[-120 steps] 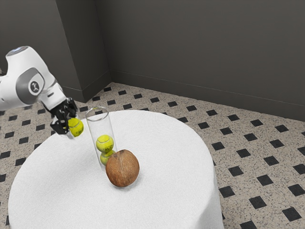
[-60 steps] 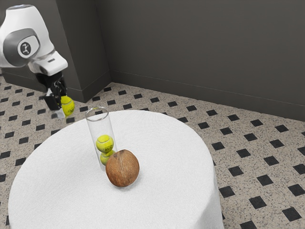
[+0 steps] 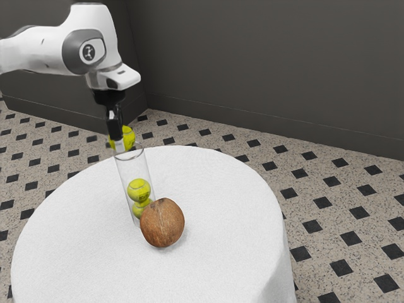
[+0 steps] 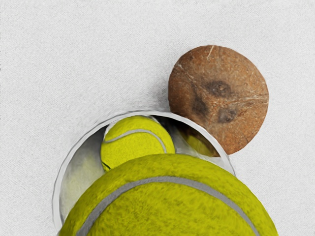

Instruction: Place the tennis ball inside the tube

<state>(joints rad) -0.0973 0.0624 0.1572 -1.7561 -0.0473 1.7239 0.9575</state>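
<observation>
Since half a second ago, the gripper (image 3: 119,142) has travelled toward the exterior view's right, carrying its tennis ball (image 3: 129,136) from the side of the tube (image 3: 130,169) to the tube's mouth. A second ago the hand was slanted and lower; it had risen by the middle picture, and now it points nearly straight down. The tube, the two balls inside it and the coconut (image 3: 162,223) stand where they stood in both earlier pictures.

The hand is closed around the ball, with a finger against it in the exterior view. The held ball is at the rim of the tube, and in the wrist view it covers a large part of the round opening. I cannot tell whether its underside has dipped below the rim. It is well above the two balls inside.

Counting each thing: three tennis balls in all, one in the grip and two in the tube, the upper ball (image 3: 139,190) stacked on the lower ball (image 3: 141,209). There is one clear, upright tube, one brown coconut just beside its base, and one round table (image 3: 218,252) under a white cloth.
</observation>
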